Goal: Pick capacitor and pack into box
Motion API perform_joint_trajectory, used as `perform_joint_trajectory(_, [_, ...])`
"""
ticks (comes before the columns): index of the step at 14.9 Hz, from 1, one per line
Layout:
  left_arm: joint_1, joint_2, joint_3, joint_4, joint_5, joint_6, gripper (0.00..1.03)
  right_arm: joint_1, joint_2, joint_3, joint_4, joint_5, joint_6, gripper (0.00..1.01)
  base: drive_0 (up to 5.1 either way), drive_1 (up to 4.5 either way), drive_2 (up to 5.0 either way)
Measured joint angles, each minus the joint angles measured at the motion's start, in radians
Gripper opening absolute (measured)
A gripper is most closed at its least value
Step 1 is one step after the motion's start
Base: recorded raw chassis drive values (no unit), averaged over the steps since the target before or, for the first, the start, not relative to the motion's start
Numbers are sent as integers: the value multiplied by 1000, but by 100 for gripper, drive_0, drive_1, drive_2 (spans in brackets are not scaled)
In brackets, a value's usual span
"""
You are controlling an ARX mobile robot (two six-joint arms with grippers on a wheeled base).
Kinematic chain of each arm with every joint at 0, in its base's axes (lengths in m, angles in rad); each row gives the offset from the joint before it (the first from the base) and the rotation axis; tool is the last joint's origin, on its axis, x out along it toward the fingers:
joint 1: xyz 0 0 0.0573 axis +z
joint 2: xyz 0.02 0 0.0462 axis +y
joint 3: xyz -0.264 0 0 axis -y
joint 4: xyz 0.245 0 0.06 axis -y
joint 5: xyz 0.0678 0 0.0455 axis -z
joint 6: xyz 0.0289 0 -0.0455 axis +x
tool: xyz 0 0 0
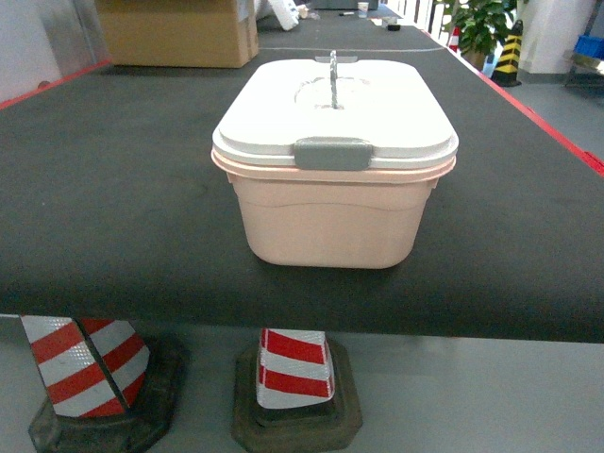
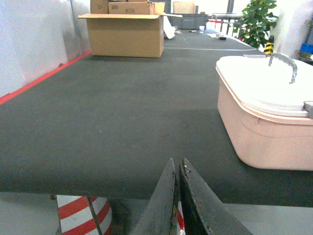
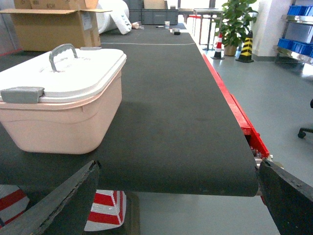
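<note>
**Ann:** In the head view, where is the box (image 1: pixel 332 193)?

**Ben:** It sits on the dark desk (image 1: pixel 113 198), right in the middle and near the front edge. The white lid (image 1: pixel 335 109) is on, and the grey clasp (image 1: pixel 331 153) faces the robot. The box's long side runs away from the robot. Neither hand shows here, and no capacitor shows.

**Ann:** And the left wrist view?

**Ben:** The left hand (image 2: pixel 176 169) hangs at the desk's front edge. Its two dark fingers are pressed together, with nothing between them. The box (image 2: pixel 259 132) lies ahead and to its right.

**Ann:** The right wrist view?

**Ben:** The right hand (image 3: pixel 178 169) is spread wide, one finger at each bottom corner, and holds nothing. The box (image 3: pixel 63 122) lies ahead and to its left, and it looks a bit nearer to this hand. The lid probably has to come off first.
</note>
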Motion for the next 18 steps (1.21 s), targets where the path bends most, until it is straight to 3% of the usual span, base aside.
perform_joint_trajectory(3, [0,-134,0,-135,0,0,2,0,0,0,0,0,0,98,0,0,0])
perform_joint_trajectory(8, [0,-252,0,-254,0,0,2,0,0,0,0,0,0,98,0,0,0])
perform_joint_trajectory(9, [0,-286,1,-301,-1,0,2,0,0,0,0,0,0,98,0,0,0])
perform_joint_trajectory(10, [0,-412,0,-447,0,0,2,0,0,0,0,0,0,98,0,0,0])
perform_joint_trajectory(13, [0,-421,0,-433,0,-1,2,0,0,0,0,0,0,98,0,0,0])
perform_joint_trajectory(18, [0,-421,0,-438,0,-1,70,0,0,0,0,0,0,98,0,0,0])
